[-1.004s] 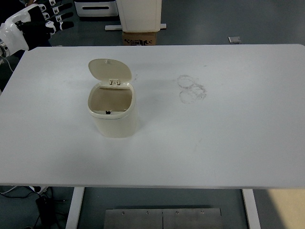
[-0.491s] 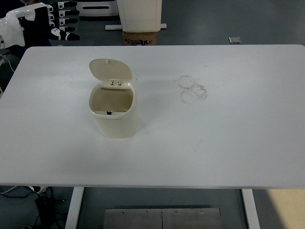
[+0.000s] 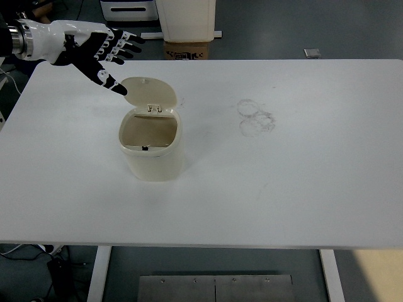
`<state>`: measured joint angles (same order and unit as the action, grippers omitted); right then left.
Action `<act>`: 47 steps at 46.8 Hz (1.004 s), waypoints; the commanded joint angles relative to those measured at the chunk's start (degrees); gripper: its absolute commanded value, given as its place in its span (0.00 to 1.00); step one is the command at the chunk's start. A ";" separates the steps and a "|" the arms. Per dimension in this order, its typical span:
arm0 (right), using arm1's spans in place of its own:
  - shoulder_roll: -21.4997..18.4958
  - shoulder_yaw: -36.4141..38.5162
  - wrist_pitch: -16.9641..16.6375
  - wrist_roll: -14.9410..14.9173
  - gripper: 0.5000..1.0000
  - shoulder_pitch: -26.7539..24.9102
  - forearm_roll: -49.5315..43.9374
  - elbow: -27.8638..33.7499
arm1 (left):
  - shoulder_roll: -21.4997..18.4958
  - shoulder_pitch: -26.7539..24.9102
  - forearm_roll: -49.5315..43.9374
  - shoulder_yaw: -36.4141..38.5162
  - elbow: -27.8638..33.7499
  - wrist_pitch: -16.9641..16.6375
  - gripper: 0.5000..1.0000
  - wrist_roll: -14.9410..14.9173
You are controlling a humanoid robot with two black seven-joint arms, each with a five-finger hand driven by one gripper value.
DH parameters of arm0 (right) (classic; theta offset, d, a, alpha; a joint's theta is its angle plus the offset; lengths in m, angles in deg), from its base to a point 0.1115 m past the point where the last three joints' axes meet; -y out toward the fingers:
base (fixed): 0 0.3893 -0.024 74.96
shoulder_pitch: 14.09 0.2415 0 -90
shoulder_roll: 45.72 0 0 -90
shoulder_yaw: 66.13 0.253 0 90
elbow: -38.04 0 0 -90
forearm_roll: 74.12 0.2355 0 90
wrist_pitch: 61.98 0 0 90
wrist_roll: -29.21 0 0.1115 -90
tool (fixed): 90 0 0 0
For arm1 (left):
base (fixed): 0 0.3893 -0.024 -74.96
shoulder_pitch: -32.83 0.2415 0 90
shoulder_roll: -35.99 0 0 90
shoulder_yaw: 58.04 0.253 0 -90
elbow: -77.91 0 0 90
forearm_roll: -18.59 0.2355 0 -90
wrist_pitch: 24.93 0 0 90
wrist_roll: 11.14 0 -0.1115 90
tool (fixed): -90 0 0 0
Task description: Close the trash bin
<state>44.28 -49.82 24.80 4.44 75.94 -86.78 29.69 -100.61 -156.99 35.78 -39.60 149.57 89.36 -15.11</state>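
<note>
A small cream trash bin (image 3: 152, 154) stands on the white table (image 3: 283, 182), left of centre. Its round lid (image 3: 148, 92) is flipped up and back, leaving the mouth open and the inside showing. My left hand (image 3: 104, 51) reaches in from the upper left, fingers spread and holding nothing. It hovers just left of and behind the raised lid, with the thumb tip (image 3: 119, 89) close to the lid's left edge. I cannot tell whether it touches. The right arm is out of view.
Faint ring-shaped smudges (image 3: 254, 117) mark the table right of the bin. Beyond the far edge stand a cardboard box (image 3: 186, 50) and a white cabinet (image 3: 185, 19) on the floor.
My left hand has swept in from the far upper-left corner toward the bin, and now hangs beside the raised lid. The bin and lid have not moved.
</note>
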 commanded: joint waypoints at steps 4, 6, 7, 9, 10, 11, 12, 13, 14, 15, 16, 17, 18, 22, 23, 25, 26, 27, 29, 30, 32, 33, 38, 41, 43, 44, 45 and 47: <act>0.00 0.04 -0.03 -0.01 0.98 0.05 0.00 0.00 | 0.64 -2.49 3.10 2.65 0.15 0.76 1.00 0.01; 0.00 0.04 -0.03 -0.01 0.98 0.05 0.00 0.00 | 1.08 -2.67 4.07 2.74 0.15 0.76 1.00 -0.07; 0.00 -0.05 -0.03 -0.01 0.98 0.05 0.00 0.00 | 1.25 -2.67 4.43 2.74 0.15 0.76 1.00 -0.07; 0.00 -0.05 -0.03 -0.01 0.98 0.05 0.00 0.00 | 2.04 -3.11 4.52 3.00 0.15 0.67 1.00 -0.16; 0.00 -0.05 -0.03 -0.01 0.98 0.05 0.00 0.00 | 2.57 -3.54 4.52 3.18 0.15 0.67 1.00 -0.42; 0.00 -0.05 -0.03 -0.01 0.98 0.05 0.00 0.00 | 3.01 -3.98 4.52 3.53 0.15 0.67 1.00 -0.60; 0.00 -0.05 -0.03 -0.01 0.98 -0.04 0.00 0.00 | 3.53 -4.77 4.52 4.23 0.15 0.67 1.00 -0.86; 0.00 0.04 -0.03 -0.01 0.98 0.05 0.00 0.00 | 3.97 -5.39 4.52 5.19 0.15 0.67 1.00 -1.04; 0.00 0.04 0.06 -0.01 0.98 0.05 0.00 0.00 | 4.33 -6.18 4.43 6.24 0.15 0.58 1.00 -1.39; 0.00 -0.05 -0.03 -0.01 0.98 0.05 0.00 0.00 | 4.76 -7.14 4.43 7.12 0.15 0.58 1.00 -1.48; 0.00 -0.05 -0.03 -0.01 0.98 -0.04 0.00 0.00 | 5.12 -7.85 4.43 7.83 0.15 0.58 1.00 -1.65; 0.00 -0.05 -0.03 -0.01 0.98 -0.04 0.00 0.00 | 5.47 -8.64 4.43 8.27 0.15 0.58 1.00 -1.65; 0.00 0.04 -0.03 -0.01 0.98 0.05 0.00 0.00 | 5.65 -9.25 4.43 8.54 0.15 0.58 1.00 -1.74; 0.00 -0.05 -0.03 -0.01 0.98 -0.04 0.09 0.00 | 5.74 -11.10 4.52 9.24 0.15 0.93 1.00 -2.27; 0.00 0.04 -0.03 -0.01 0.98 -0.04 0.00 0.00 | 5.74 -11.54 4.52 9.59 0.15 0.94 1.00 -2.70; 0.00 -0.05 -0.03 -0.01 0.98 0.05 0.00 0.00 | 5.74 -12.24 4.52 10.29 0.06 1.28 1.00 -3.67; 0.00 0.04 -0.03 -0.01 0.98 0.05 0.00 0.00 | 5.74 -12.33 4.52 10.65 0.15 1.46 1.00 -4.02; 0.00 0.04 -0.03 -0.01 0.98 0.05 0.00 0.00 | 5.82 -12.34 4.52 10.82 0.15 1.72 1.00 -4.20; 0.00 -0.05 -0.03 -0.01 0.98 0.05 0.00 0.00 | 5.82 -12.25 4.52 11.00 0.24 1.73 1.00 -4.38; 0.00 -0.05 -0.03 -0.01 0.98 0.05 0.00 0.00 | 5.82 -12.16 4.52 11.09 0.33 1.73 1.00 -4.38; 0.00 0.04 -0.03 -0.01 0.98 -0.04 0.00 0.00 | 5.82 -11.98 4.52 11.18 0.59 1.73 1.00 -4.38; 0.00 -0.05 -0.03 -0.01 0.98 0.05 0.00 0.00 | 5.91 -11.90 4.52 11.18 0.59 1.73 1.00 -4.38; 0.00 -0.05 -0.03 -0.01 0.98 -0.04 0.00 0.00 | 6.96 -11.19 4.52 11.18 0.59 1.73 1.00 -4.47; 0.00 0.04 -0.03 -0.01 0.98 0.05 0.00 0.00 | 7.67 -10.76 4.52 11.18 0.68 1.55 1.00 -4.38; 0.00 -0.05 -0.03 -0.01 0.98 0.05 0.00 0.00 | 7.93 -10.75 4.34 11.18 0.85 1.46 1.00 -4.47; 0.00 -0.05 0.06 -0.01 0.98 0.05 0.00 0.00 | 7.93 -10.75 4.25 11.18 1.20 1.46 1.00 -4.47; 0.00 -0.05 -0.03 -0.01 0.98 0.05 0.00 0.00 | 7.93 -10.75 4.08 11.18 1.38 1.46 1.00 -4.47; 0.00 -0.05 -0.03 -0.01 0.98 -0.04 0.00 0.00 | 7.93 -10.84 3.64 11.09 1.91 1.46 1.00 -4.47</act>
<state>44.28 -49.85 24.78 4.43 75.99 -86.78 29.69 -92.69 -167.76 39.95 -28.42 150.78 90.77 -19.56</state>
